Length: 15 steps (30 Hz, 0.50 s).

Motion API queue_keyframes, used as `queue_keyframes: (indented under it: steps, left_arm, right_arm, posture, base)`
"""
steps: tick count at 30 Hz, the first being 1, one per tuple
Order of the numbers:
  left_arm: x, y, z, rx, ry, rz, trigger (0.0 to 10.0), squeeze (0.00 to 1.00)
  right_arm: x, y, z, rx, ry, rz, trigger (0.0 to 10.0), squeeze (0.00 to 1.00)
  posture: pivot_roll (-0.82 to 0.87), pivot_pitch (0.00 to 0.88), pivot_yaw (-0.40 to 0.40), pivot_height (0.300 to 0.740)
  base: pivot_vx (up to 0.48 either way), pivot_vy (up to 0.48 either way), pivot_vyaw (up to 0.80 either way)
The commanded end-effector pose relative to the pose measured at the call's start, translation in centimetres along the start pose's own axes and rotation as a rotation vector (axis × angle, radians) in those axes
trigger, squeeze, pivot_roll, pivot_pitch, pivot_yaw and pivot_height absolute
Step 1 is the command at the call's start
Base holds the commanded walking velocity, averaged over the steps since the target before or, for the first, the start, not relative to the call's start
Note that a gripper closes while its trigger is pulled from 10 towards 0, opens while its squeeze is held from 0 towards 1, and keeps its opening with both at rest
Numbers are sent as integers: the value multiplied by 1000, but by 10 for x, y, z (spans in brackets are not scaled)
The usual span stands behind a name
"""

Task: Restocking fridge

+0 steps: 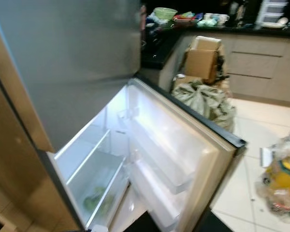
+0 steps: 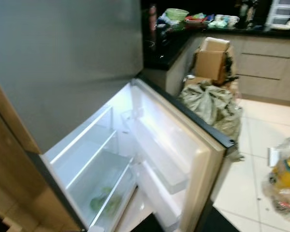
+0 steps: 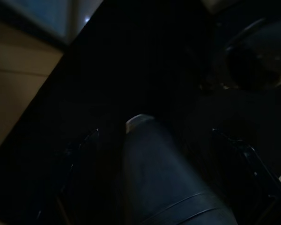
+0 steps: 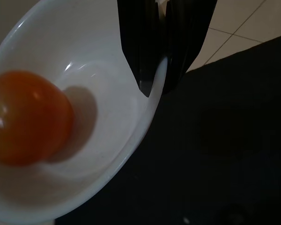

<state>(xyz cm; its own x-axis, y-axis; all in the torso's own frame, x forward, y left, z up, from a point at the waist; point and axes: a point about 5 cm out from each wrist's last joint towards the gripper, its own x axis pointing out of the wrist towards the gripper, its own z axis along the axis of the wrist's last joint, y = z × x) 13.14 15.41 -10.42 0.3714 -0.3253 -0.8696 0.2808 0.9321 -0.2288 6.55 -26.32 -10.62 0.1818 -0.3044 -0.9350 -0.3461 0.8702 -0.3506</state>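
**Fridge open; bowl with tomato pinched in right gripper**

Fridge (image 1: 87,72): grey upper door closed, fills head view from 9 to 12 o'clock. Lower compartment open beneath it, lit white inside.

Lower door (image 1: 183,150): swung out toward 5 o'clock, inner side up. Two white door bins (image 1: 159,169) on it, one above the other.

Shelves (image 1: 94,164): clear, inside the compartment at 7 o'clock. Something green (image 1: 93,199) lies low under them; blurred, cannot tell what.

Counter (image 1: 159,43): dark, at 12 to 1 o'clock, cluttered with dishes. Green bowl (image 1: 165,12) on it.

Box (image 1: 201,60): cardboard, on the floor against the cabinets at 1 o'clock. Crumpled bag (image 1: 205,101) just in front of it, close to the door's far edge.

Plastic bag (image 1: 282,181): on the tiles at 3 to 4 o'clock, something yellow inside.

Bowl (image 4: 84,56): white, in right wrist view. Right gripper (image 4: 160,77) clenched on its rim, one finger inside the wall, one outside.

Tomato (image 4: 28,117): orange-red, in the bowl, on the side away from the fingers, well apart from them.

Left gripper (image 3: 159,140): very dark view; fingers spread wide, grasping nothing. A dark rounded part sits between them.
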Motion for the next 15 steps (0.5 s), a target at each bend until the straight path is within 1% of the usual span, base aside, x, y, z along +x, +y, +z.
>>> queue_keyframes:
  steps: [1,15]
  left_arm:
    - [-1,6,5,11,-9,19,10000,0]
    - [-1,5,5,3,-11,18,10000,0]
  right_arm:
    - [0,-3,4,-1,-18,-11,10000,0]
    - [0,-1,7,-8,-24,-1,10000,0]
  posture:
    - [-171,0,56,740]
    - [-170,0,56,740]
  base:
    - [0,-465,0]
    - [0,-467,0]
